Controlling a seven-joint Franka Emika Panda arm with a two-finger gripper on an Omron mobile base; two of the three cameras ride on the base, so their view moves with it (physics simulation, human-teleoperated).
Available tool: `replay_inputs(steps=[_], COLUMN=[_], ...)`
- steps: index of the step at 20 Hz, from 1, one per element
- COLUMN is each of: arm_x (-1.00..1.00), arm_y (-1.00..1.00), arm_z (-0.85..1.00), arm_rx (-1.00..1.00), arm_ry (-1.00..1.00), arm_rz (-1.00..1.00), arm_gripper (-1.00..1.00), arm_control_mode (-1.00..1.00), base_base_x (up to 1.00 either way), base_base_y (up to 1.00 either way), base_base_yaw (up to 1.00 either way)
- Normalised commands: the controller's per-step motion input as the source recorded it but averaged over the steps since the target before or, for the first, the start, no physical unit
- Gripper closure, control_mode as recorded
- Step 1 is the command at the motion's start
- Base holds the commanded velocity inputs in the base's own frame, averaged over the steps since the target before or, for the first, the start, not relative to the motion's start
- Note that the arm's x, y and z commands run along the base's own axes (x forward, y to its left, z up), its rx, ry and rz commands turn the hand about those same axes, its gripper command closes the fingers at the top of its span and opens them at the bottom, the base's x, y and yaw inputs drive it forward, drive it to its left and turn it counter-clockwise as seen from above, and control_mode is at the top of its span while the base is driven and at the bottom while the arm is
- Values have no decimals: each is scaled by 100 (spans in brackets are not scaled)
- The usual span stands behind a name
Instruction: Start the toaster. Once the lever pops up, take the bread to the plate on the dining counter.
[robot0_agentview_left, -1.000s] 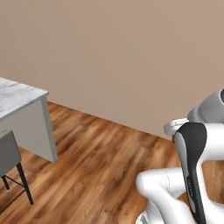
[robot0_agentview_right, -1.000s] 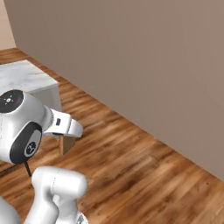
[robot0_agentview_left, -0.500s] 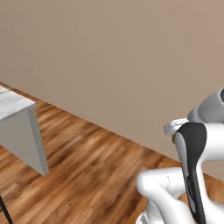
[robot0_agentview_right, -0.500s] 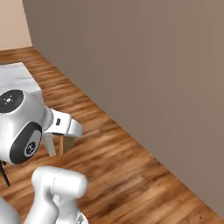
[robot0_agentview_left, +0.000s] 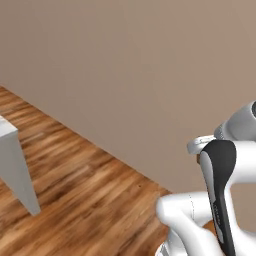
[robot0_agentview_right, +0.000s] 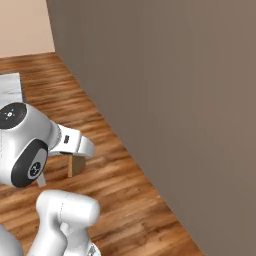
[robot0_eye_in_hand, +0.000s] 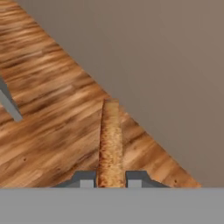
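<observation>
Hand view: the bread is held edge-on between the fingertips of the gripper, its long axis pointing straight ahead over the wood floor. A grey counter leg is seen far left, so the counter probably lies leftward.

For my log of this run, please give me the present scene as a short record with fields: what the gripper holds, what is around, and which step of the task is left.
gripper: shut on the bread
bread: brown-crusted slice, edge-on between the fingertips, over the floor
dining counter: marble corner at the left edge, on a grey leg
surroundings: wooden floor, plain brown wall
step left: bread not yet on the plate
</observation>
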Motion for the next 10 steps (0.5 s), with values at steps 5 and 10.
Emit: replay_inputs(steps=[5,10], arm_x=[0,0], arm_y=[0,0], arm_z=[0,0], arm_rx=[0,0], arm_ry=[0,0], arm_rz=[0,0], arm_gripper=[100,100], arm_control_mode=[100,100], base_base_x=[100,100], base_base_y=[-77,-76], base_base_yaw=[29,30])
